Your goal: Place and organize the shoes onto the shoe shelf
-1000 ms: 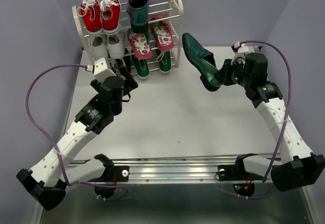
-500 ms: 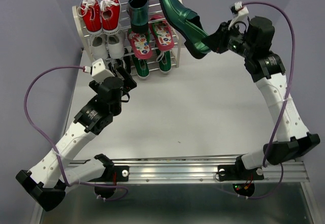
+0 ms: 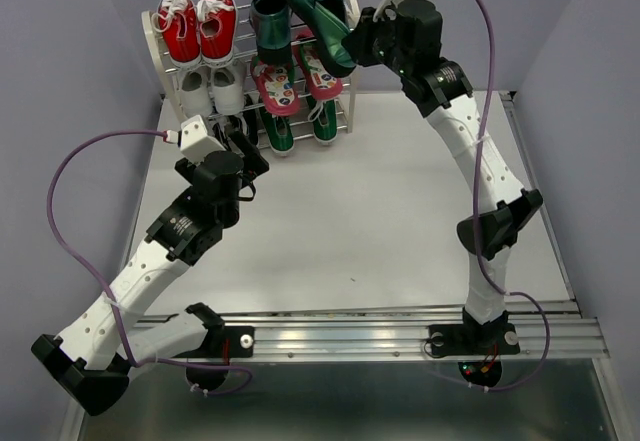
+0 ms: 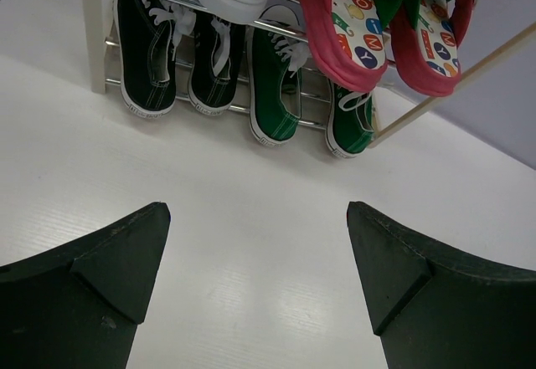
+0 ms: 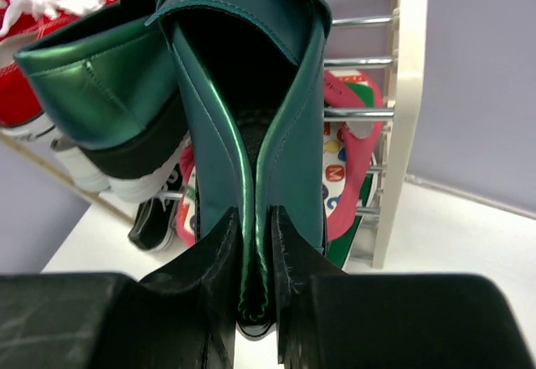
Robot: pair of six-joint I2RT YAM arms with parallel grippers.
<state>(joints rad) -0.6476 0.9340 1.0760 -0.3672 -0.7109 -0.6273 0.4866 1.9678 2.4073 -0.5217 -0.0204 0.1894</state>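
Note:
My right gripper (image 3: 358,49) is shut on the heel of a dark green glossy loafer (image 3: 315,11), holding it over the top tier of the shoe shelf (image 3: 347,1), right of the other loafer (image 3: 270,16). In the right wrist view the held loafer (image 5: 243,118) fills the middle, pinched at its heel by my right gripper (image 5: 255,256), beside the other loafer (image 5: 100,93). Red-pink flip-flops (image 3: 297,76) sit on the middle tier and green sneakers (image 3: 300,129) on the bottom one. My left gripper (image 3: 245,151) is open and empty before the shelf; in its wrist view (image 4: 258,218) the green sneakers (image 4: 314,93) show.
Red sneakers (image 3: 198,26) sit on the top tier at left, white sneakers (image 3: 212,89) below them, black sneakers (image 4: 176,55) on the bottom tier at left. The shelf's cream side frame (image 5: 406,110) stands just right of the held loafer.
My right arm has swung left and up, carrying the loafer from beside the shelf's right side to over the top tier. The left arm has not moved.

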